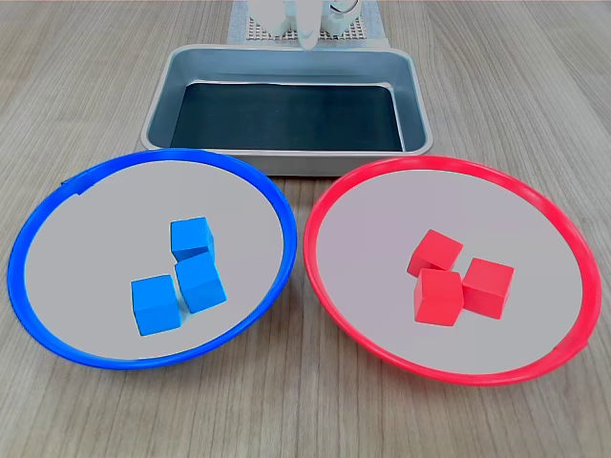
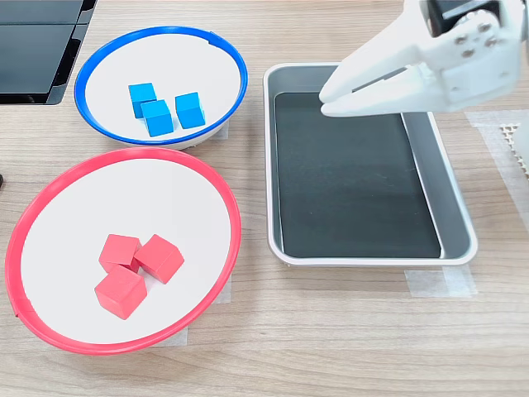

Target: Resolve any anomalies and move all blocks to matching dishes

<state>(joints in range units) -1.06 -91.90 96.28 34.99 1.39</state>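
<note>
Three blue blocks (image 1: 191, 237) (image 2: 157, 117) lie clustered inside the blue-rimmed dish (image 1: 95, 239) (image 2: 190, 66). Three red blocks (image 1: 438, 296) (image 2: 120, 251) sit touching one another in the red-rimmed dish (image 1: 382, 219) (image 2: 99, 198). In the second exterior view my white gripper (image 2: 325, 99) hangs above the silver tray (image 2: 372, 258), tips pointing to the second exterior view's left, jaws together and holding nothing. The first exterior view shows only a sliver of the gripper (image 1: 307, 38) at the top edge, behind the tray (image 1: 286, 164).
The tray has a black bottom with nothing in it. A black device (image 2: 33, 41) fills the top left corner of the second exterior view. A white mesh piece (image 1: 258, 29) (image 2: 517, 141) lies beyond the tray. Tape strips (image 2: 438, 281) hold the tray to the wooden table.
</note>
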